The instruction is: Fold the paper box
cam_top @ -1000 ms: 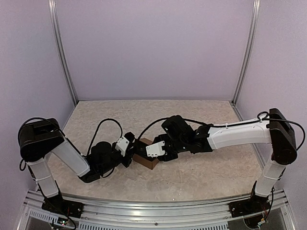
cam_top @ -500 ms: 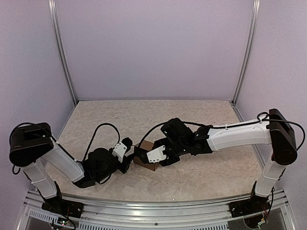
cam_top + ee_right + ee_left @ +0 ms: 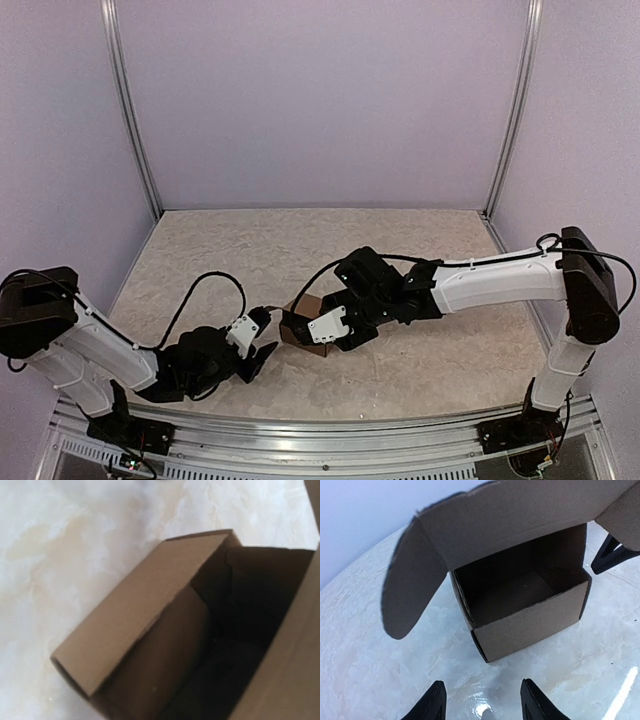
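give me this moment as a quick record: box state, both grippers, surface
paper box: folded into box shape, lid and rounded side flap open, nothing seen inside
left gripper: open, short of the box, not touching it
right gripper: at the opposite side of the box; grip unclear
surface: marbled table, box rests on it
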`<state>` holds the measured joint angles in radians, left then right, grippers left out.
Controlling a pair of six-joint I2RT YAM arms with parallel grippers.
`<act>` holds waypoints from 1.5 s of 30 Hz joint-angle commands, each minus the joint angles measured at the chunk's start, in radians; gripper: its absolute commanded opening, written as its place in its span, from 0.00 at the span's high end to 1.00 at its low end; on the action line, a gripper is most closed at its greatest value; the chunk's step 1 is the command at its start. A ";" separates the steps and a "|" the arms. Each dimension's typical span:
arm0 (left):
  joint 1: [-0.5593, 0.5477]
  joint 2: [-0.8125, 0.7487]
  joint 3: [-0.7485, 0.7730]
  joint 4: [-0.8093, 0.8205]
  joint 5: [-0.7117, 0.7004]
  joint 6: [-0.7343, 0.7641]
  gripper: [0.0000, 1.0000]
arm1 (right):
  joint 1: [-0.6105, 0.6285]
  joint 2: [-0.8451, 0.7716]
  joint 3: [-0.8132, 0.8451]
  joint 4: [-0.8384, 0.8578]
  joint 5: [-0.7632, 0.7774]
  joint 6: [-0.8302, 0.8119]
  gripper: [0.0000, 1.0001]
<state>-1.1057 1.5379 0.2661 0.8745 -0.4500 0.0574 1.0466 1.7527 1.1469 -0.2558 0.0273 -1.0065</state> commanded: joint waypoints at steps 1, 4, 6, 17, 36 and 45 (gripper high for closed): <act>-0.065 -0.114 -0.039 -0.170 -0.068 -0.149 0.49 | 0.019 0.022 -0.034 -0.013 0.062 -0.005 0.27; -0.079 -0.214 -0.059 -0.232 -0.066 -0.225 0.44 | 0.034 0.031 -0.042 -0.018 0.109 -0.002 0.05; -0.078 -0.281 -0.070 -0.250 -0.064 -0.250 0.42 | 0.047 0.038 -0.058 0.002 0.146 0.004 0.01; 0.180 -0.522 0.128 -0.468 0.159 -0.403 0.34 | 0.096 0.059 -0.139 0.131 0.268 0.002 0.01; 0.180 0.143 0.570 -0.580 0.282 -0.358 0.40 | 0.078 -0.187 -0.230 0.170 0.256 0.088 0.00; 0.170 0.217 0.610 -0.643 0.273 -0.329 0.43 | 0.035 -0.251 -0.237 0.076 0.154 0.130 0.00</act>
<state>-0.9264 1.7218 0.8619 0.2966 -0.1608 -0.3058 1.1038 1.5429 0.9169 -0.1062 0.2501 -0.9176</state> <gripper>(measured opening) 0.576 0.995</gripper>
